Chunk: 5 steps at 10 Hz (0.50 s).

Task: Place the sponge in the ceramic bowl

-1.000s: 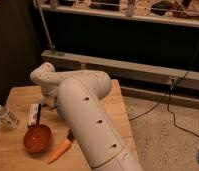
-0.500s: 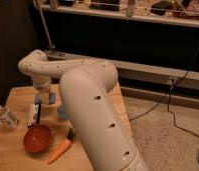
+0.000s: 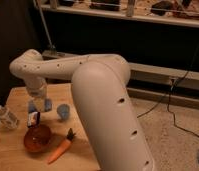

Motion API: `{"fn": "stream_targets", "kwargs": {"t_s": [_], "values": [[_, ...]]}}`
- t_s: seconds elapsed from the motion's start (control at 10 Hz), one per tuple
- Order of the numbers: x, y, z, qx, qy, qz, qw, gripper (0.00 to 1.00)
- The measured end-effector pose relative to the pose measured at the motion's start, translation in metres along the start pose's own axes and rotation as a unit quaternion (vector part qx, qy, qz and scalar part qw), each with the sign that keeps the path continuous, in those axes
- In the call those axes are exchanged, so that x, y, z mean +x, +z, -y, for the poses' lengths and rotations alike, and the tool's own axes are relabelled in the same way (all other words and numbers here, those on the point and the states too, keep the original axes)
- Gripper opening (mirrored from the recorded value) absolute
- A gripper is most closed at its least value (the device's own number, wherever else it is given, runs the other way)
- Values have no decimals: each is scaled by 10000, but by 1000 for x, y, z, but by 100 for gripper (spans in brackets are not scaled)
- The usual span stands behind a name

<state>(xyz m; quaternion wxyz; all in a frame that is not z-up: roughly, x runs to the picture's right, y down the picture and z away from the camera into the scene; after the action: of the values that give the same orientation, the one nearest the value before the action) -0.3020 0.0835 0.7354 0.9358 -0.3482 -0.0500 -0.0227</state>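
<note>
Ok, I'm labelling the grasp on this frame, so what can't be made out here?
All in the camera view:
- Gripper, raised well above the table behind the ceramic bowl: its own wrist hides whether it holds anything.
- Sponge: only pale-blue bits show beside the gripper; held or lying, cannot tell.
- Right part of the table: hidden by the arm.
- Small packet by the bowl: label too small to read.
</note>
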Motion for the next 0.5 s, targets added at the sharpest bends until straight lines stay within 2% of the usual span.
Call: {"fn": "stream_targets", "kwargs": {"t_s": [0.3, 0.5], "values": [[-22, 14, -57, -376, -331, 68, 9987, 0], [-28, 22, -85, -517, -639, 14, 9966, 0]]}}
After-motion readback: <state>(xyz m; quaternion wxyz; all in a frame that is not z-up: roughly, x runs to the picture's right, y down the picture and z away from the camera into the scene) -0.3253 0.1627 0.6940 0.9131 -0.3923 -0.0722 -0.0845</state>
